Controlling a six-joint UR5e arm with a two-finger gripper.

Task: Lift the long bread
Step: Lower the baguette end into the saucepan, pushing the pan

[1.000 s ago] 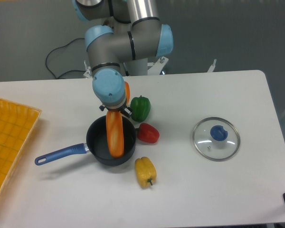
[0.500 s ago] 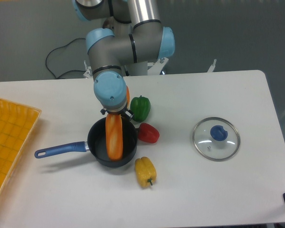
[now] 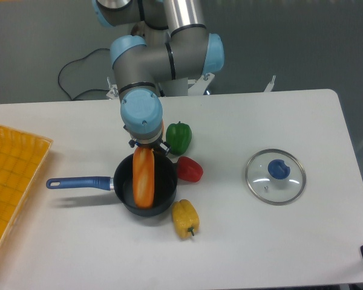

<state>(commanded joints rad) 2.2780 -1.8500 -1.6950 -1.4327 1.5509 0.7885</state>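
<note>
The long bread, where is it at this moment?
The long bread is left of centre in the camera view, over the dark pan, its upper end under the end effector; the red pepper is just to its right.

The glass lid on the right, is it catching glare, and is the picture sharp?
Camera view: the lid shows only faint reflections, no strong glare. The bread, pan and peppers look sharp under soft, even light with faint shadows on the table.

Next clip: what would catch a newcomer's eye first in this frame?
The long orange-tan toy baguette hanging over the dark pan with the blue handle, its top end under the grey-and-blue arm's gripper. Three toy peppers flank the pan: green, red, yellow. A glass lid with a blue knob lies to the right.
</note>
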